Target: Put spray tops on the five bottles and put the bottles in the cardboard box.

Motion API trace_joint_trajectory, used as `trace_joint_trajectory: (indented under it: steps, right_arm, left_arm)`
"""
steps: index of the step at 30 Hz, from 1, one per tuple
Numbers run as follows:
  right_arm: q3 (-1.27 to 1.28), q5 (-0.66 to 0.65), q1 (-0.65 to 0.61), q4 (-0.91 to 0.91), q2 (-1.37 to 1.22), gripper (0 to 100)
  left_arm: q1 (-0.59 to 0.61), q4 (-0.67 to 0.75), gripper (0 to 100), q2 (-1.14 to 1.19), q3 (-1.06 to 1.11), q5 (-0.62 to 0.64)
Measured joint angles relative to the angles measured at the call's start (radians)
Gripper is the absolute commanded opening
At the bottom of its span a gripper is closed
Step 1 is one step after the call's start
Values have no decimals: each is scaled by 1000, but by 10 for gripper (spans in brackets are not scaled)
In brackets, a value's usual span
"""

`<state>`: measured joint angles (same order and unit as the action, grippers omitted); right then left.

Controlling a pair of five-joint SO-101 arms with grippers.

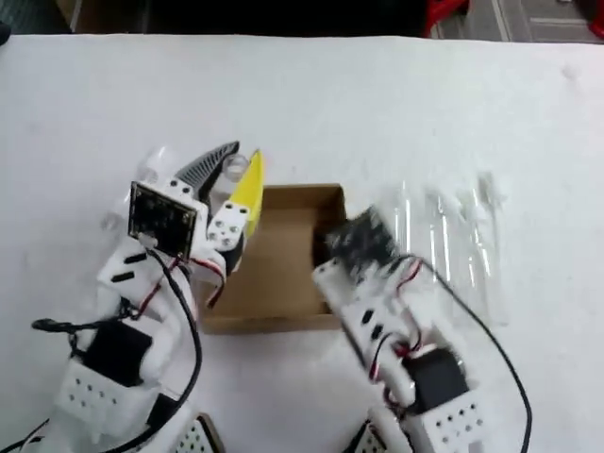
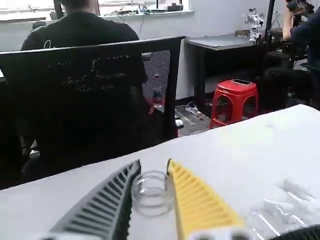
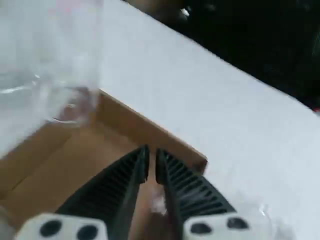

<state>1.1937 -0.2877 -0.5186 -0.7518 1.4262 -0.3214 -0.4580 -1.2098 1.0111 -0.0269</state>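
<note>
**One bottle [image 2: 152,195] gripped, uncapped**

My left fingers [image 2: 200,200] clamp the clear bottle by its open neck. The box [image 3: 145,125] lies under my right fingers [image 3: 192,185], which are almost closed, nothing plainly between them. Spray tops [image 1: 453,236] lie just beside them. Capping seems the step: next, I judge, the right must fetch a spray top.
</note>
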Motion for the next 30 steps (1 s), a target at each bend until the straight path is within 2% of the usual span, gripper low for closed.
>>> trace_joint_trajectory:
  steps: [4, 7, 10, 13, 17, 24, 30]
  right_arm:
    - [66, 0, -144, 9, 157, 15]
    - [86, 0, -195, 8, 265, 15]
    - [115, 0, -204, 9, 284, 15]
    - [158, 0, -207, 46, 273, 15]
    - [183, 0, -207, 75, 279, 15]
    - [183, 0, -210, 81, 281, 15]
    - [183, -2, -178, 81, 281, 15]
  left_arm:
    - [3, 192, 59, 0, 118, 0]
    - [9, 233, 61, 0, 130, 6]
    - [9, 244, 61, 0, 138, 92]
    - [5, 244, 62, 0, 138, 201]
    - [5, 222, 62, 0, 138, 264]
    - [-74, 52, 62, 0, 78, 282]
    - [-101, 43, 62, 0, 72, 282]
